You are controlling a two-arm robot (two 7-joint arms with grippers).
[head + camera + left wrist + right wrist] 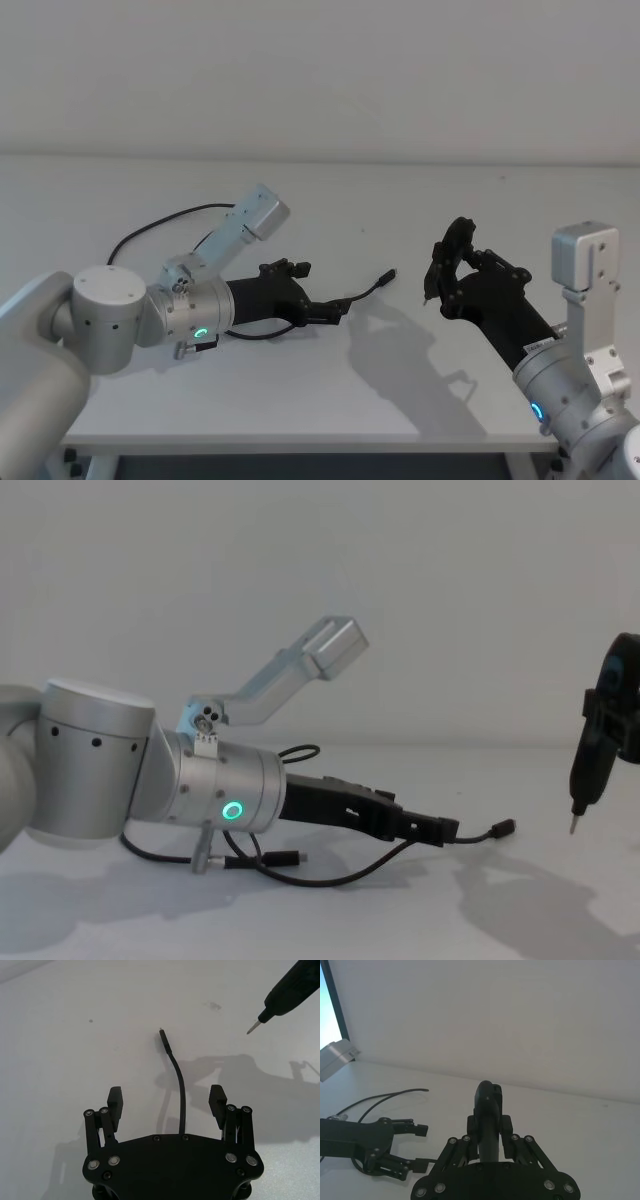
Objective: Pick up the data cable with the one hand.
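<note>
One white table (pixel 300 400). Left gripper (pixel 166 1099), low at 9 o'clock, wide open and empty, straddles the data cable (pixel 179 1080). Right gripper (pixel 489 1129), 3 o'clock, clamped on pointed tool (pixel 290 990), clear of the path. Cable looks light and floppy; pinch it between the pads, behind the plug.

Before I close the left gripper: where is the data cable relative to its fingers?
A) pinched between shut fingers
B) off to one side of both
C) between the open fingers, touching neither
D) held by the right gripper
C: the left wrist view shows the data cable running down the gap of the left gripper, its fingers wide apart on either side; the right gripper holds a pointed tool instead.
</note>
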